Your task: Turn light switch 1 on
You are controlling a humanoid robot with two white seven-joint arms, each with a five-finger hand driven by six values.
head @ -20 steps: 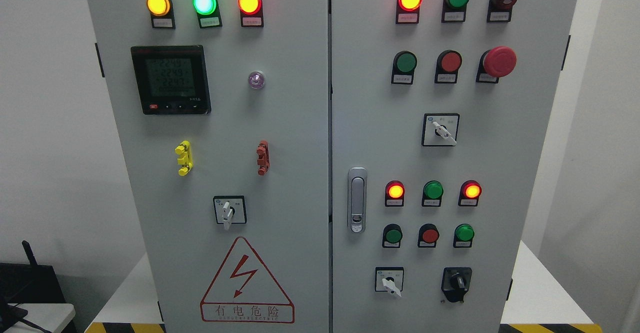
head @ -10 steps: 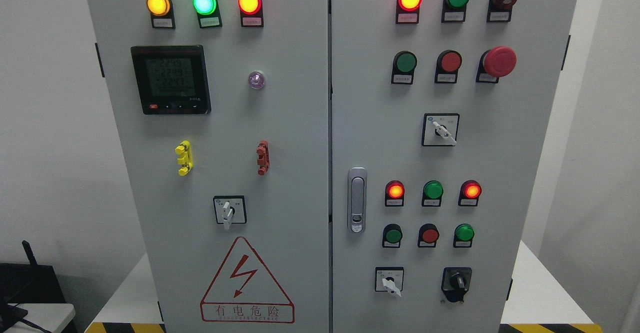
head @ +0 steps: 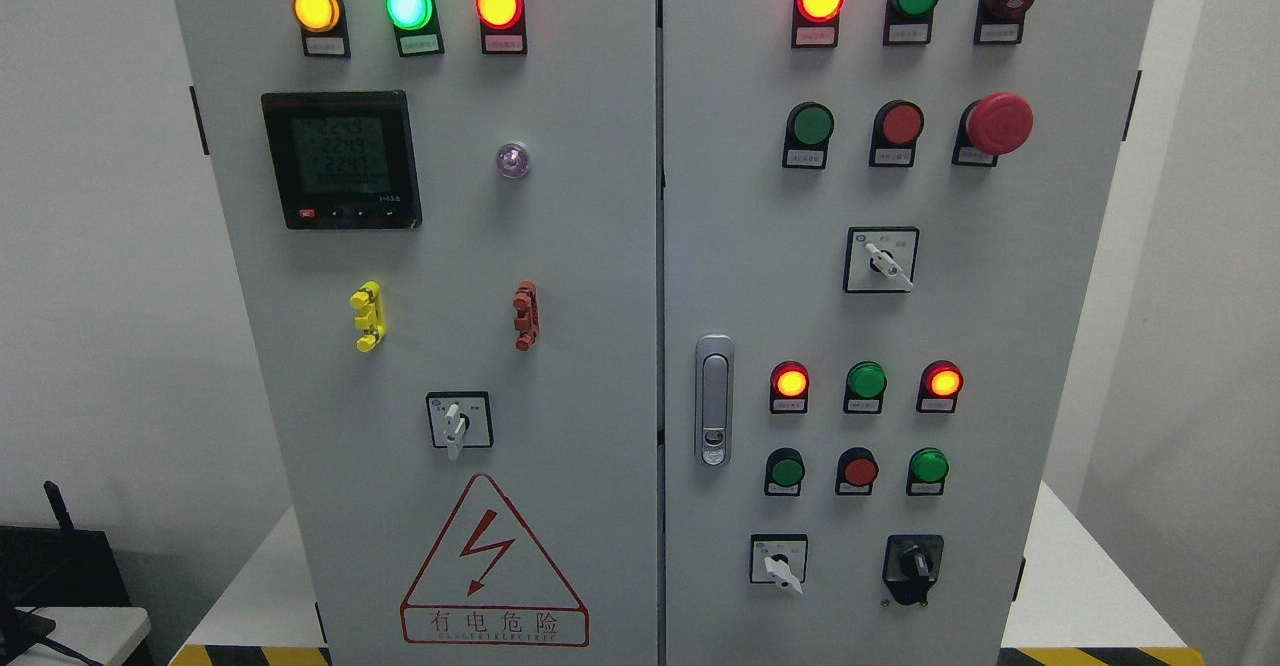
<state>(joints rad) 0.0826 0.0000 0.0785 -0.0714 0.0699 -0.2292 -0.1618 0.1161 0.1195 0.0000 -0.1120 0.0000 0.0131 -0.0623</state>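
Neither of the robot's hands shows in the head view, so I cannot tell how their fingers are set.

The view is filled by a grey control cabinet [head: 580,246] with two doors, standing on a white table [head: 1075,586].

On the left door:
- An amber lamp [head: 316,8], a green lamp [head: 409,6] and a red lamp [head: 498,4] glow in a row at the top.
- Below them sits a digital meter [head: 341,159] with its screen lit, and a small violet lamp [head: 512,160] to its right.
- Lower down are a yellow fitting [head: 368,315] and a red fitting [head: 525,315].
- Under those is a left-door selector [head: 459,420], its lever pointing down, just above a high-voltage warning triangle [head: 493,566].

On the right door:
- A latch handle [head: 714,401] sits near the seam.
- An upper selector [head: 881,259] has its lever tilted down to the right.
- A red mushroom button [head: 998,123] is above it and to its right.
- Near the bottom are a white-plate selector [head: 779,559], also tilted down to the right, and a black rotary knob [head: 913,566] to its right.
- Between the upper selector and these two runs a row of three lamps, the outer two lit red. A row of three push buttons lies beneath it.

The labels are too small to read, so I cannot tell which control is light switch 1.
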